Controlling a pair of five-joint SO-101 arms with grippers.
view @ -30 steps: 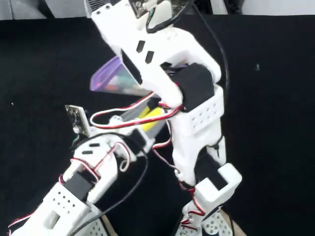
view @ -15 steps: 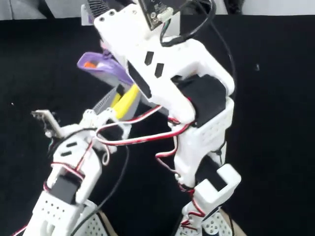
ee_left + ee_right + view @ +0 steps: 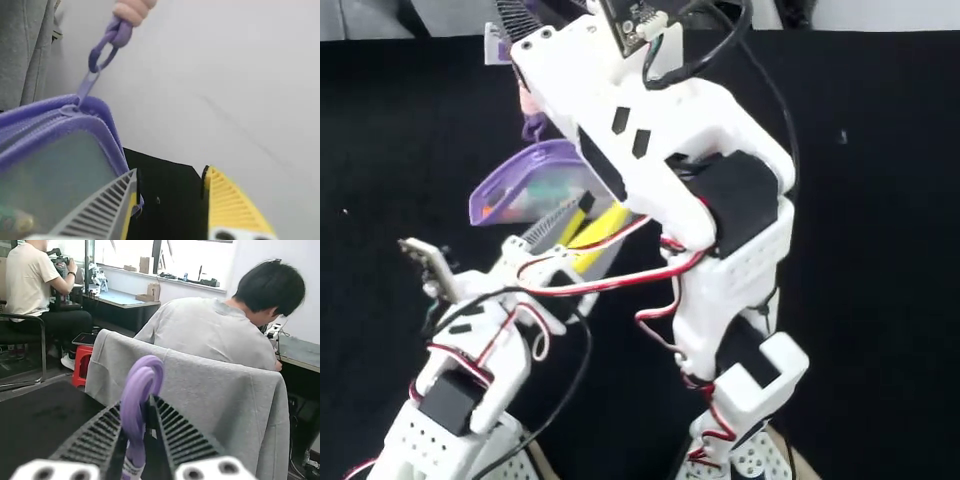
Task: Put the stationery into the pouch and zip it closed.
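Note:
A purple pouch (image 3: 525,185) with a clear window hangs tilted above the black table, with coloured stationery (image 3: 542,195) inside it. In the left wrist view the pouch (image 3: 55,160) lies against the outer side of the grey finger (image 3: 100,215). Its zip slider sits at the corner, and a ring and a pink charm (image 3: 132,7) lead up from it. My right gripper (image 3: 136,405) is shut on the purple pull loop (image 3: 142,382), high near the table's far edge (image 3: 515,30). My left gripper (image 3: 588,215) stands open just under the pouch, with only a sliver of purple edge in its gap (image 3: 170,172).
The right arm's white body (image 3: 720,230) towers over the middle of the black table (image 3: 880,200). The left arm (image 3: 470,370) rises from the near left corner. A chair draped in grey cloth (image 3: 210,385) stands beyond the table's far edge.
The right arm has moved the pull loop only a little. The pouch swung left, rose, then dropped a little. The left gripper followed it to the left.

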